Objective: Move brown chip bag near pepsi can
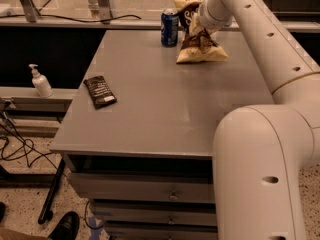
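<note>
The brown chip bag, crinkled pale yellow and dark brown, rests at the far edge of the grey table, just right of the pepsi can. The can is small, blue and upright with a silver top. A narrow gap separates bag and can. My gripper is at the bag's upper part, reaching in from the right at the end of the white arm. The wrist and the bag hide most of it.
A small flat dark-brown packet lies near the table's left edge. A white pump bottle stands on a lower ledge to the left. My arm's large white links fill the right side. Cables and a shoe are on the floor.
</note>
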